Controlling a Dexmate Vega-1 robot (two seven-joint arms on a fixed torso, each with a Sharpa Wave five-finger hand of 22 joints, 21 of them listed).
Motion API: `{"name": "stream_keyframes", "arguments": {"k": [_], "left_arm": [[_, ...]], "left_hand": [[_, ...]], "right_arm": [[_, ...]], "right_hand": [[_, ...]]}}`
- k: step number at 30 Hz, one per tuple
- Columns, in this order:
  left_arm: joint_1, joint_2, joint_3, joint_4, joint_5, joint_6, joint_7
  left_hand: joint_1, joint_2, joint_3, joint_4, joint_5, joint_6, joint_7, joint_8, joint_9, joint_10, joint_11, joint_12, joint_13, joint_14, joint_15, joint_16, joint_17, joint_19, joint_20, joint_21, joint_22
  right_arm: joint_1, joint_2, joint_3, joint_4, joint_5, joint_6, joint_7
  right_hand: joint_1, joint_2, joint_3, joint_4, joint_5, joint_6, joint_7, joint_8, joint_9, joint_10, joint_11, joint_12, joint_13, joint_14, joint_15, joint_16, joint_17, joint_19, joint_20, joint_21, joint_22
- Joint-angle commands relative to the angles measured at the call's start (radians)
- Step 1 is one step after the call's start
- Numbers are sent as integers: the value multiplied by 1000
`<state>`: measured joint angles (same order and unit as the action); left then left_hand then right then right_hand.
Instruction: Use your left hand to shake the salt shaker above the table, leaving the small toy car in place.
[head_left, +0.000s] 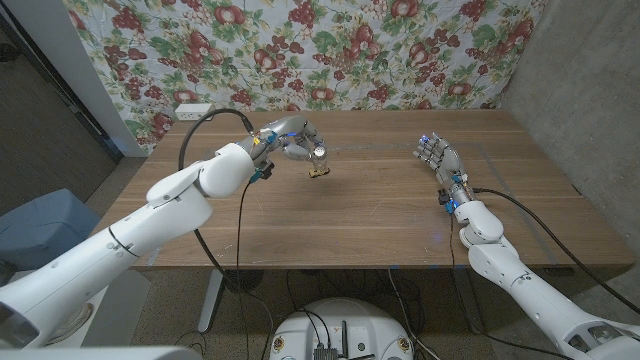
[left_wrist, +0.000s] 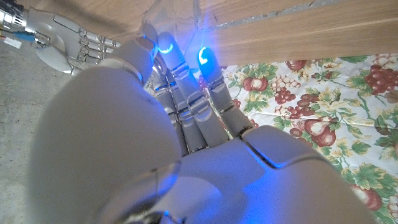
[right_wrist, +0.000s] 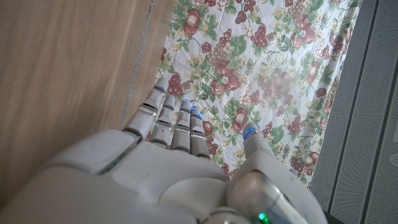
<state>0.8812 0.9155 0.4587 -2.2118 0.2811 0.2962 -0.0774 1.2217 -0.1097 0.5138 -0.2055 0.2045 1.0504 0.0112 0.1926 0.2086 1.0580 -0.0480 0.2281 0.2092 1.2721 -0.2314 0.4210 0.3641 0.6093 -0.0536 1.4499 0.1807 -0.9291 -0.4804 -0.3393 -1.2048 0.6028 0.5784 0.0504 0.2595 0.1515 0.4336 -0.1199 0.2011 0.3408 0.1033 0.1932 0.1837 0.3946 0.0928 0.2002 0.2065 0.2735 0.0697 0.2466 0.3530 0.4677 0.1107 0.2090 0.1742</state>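
The left hand (head_left: 292, 140) grips the salt shaker (head_left: 319, 160) over the middle of the desk, lifted, its long axis pointing down. The right hand (head_left: 438, 158), fingers apart, holds nothing.

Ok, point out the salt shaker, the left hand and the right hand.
salt shaker (head_left: 319, 154): head view, its metal cap.
left hand (head_left: 290, 140): head view, the knuckles, fingers curled round the shaker.
right hand (head_left: 436, 155): head view, the palm, fingers extended.
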Motion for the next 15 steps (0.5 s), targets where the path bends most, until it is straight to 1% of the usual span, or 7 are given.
{"name": "stream_keyframes", "arguments": {"k": [1, 4, 6, 11, 15], "left_arm": [[-76, 48, 56, -21, -12, 47, -130], [-80, 49, 60, -15, -18, 36, -132], [-92, 48, 68, -1, -31, 18, -149], [-120, 30, 76, 65, -119, -50, -201], [-148, 15, 97, 114, -161, -79, -241]], "left_hand": [[143, 155, 36, 26, 6, 52, 57, 3, 27, 89, -4, 0, 76, -1, -6, -4, 2, -4, -124, 2, 0], [143, 156, 37, 26, 6, 52, 56, 4, 28, 88, -4, 1, 77, -3, -6, -5, 2, -5, -124, 2, 0], [142, 156, 38, 27, 6, 48, 54, 3, 29, 88, -3, 1, 77, -4, -6, -5, 2, -5, -124, 1, 0], [142, 157, 39, 26, 7, 47, 53, 3, 29, 86, -6, 0, 79, -6, -6, -8, 1, -8, -125, 0, -1], [141, 158, 39, 27, 7, 46, 51, 4, 30, 84, -5, 1, 80, -8, -6, -9, -1, -9, -125, 0, -1]], "right_arm": [[-15, -3, 3, -15, -3, 4, -10], [-17, -1, 4, -16, -1, 4, -11], [-16, -1, 3, -12, -5, 9, -11], [-17, 1, 4, -16, -4, 6, -16], [-18, 1, 4, -18, -5, 1, -20]], "right_hand": [[-7, 2, 6, -4, -1, 0, 0, 1, 3, -3, -1, 5, 5, -3, 0, -2, -1, 1, -4, -3, 6], [-7, 2, 6, -4, -1, 0, 1, 1, 3, -5, -1, 5, 4, -4, 0, -2, -1, 1, -4, -4, 6], [-7, 2, 6, -4, -1, 0, 0, 1, 3, -5, -1, 5, 4, -4, 0, -2, -1, 0, -4, -4, 6], [-7, 2, 6, -4, -1, -1, 0, 1, 3, -4, -1, 5, 4, -5, -1, -2, -1, 0, -4, -4, 6], [-7, 2, 6, -4, -1, -1, 0, 1, 3, -5, -1, 5, 4, -4, -2, -2, -1, 1, -5, -3, 6]]}}
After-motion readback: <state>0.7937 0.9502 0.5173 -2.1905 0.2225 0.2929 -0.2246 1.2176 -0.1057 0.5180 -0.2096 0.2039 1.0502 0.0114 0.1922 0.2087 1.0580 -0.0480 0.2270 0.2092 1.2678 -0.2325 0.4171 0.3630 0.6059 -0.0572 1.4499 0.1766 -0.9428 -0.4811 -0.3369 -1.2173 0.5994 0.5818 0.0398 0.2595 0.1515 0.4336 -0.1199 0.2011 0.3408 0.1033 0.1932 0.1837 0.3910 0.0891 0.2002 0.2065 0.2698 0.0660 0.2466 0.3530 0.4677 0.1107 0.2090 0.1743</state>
